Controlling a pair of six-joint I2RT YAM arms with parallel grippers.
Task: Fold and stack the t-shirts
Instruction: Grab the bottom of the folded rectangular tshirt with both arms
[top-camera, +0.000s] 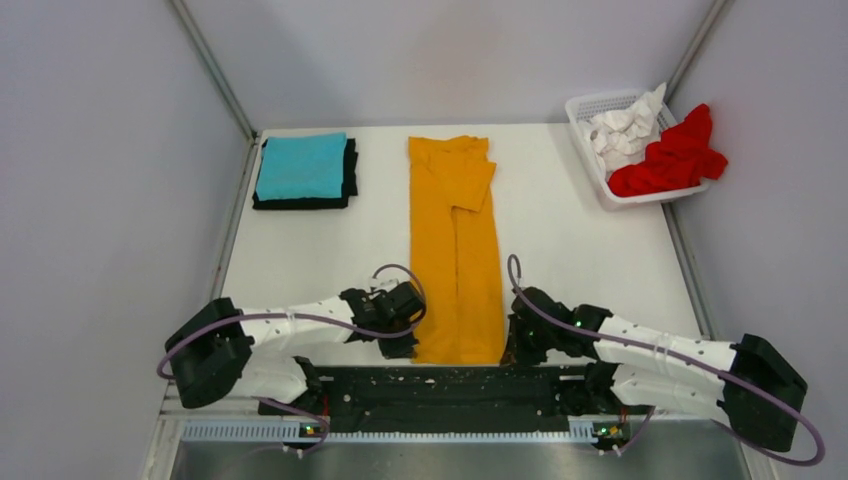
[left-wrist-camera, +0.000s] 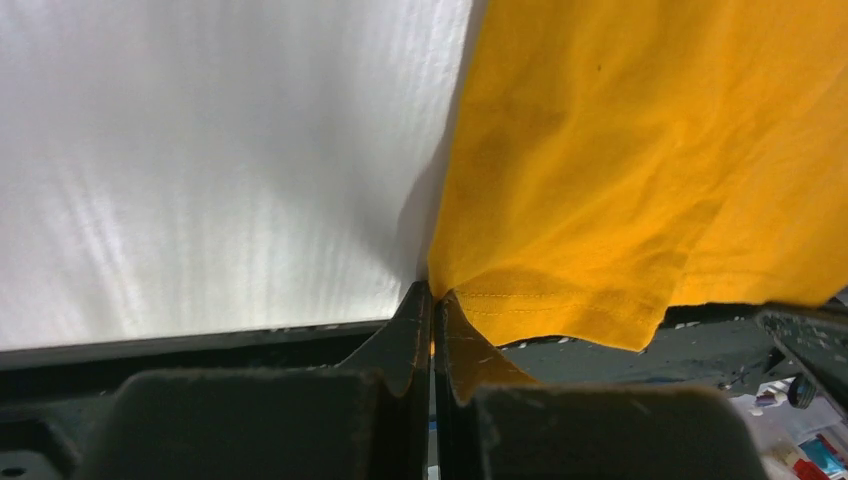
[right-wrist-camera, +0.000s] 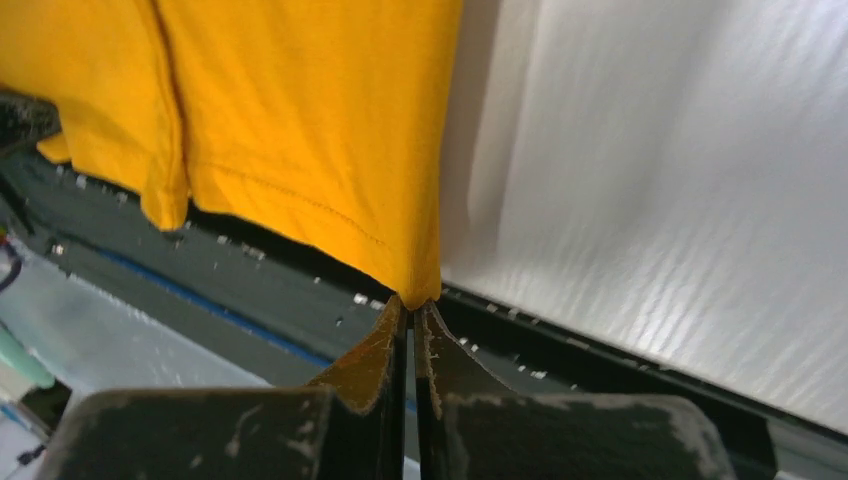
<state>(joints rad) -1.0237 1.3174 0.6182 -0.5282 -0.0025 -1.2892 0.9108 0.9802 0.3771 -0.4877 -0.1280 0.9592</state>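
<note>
Left gripper (left-wrist-camera: 432, 292) and right gripper (right-wrist-camera: 412, 305) each clamp a near hem corner of the mustard-orange t-shirt (top-camera: 455, 250), a long folded strip between them on the white table (top-camera: 570, 230), grey walls (top-camera: 100, 150) around. Beyond the left: one turquoise t-shirt (top-camera: 300, 165) atop one black t-shirt (top-camera: 349, 180), seemingly folded. Beyond the right: one basket (top-camera: 592, 103) holding one white t-shirt (top-camera: 620, 130), one red t-shirt (top-camera: 675, 160).

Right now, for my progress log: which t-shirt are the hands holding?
The mustard-orange t-shirt, a long flat strip; left hand and right hand pinch its near corners. Turquoise and black lie stacked; red and white fill the basket.
</note>
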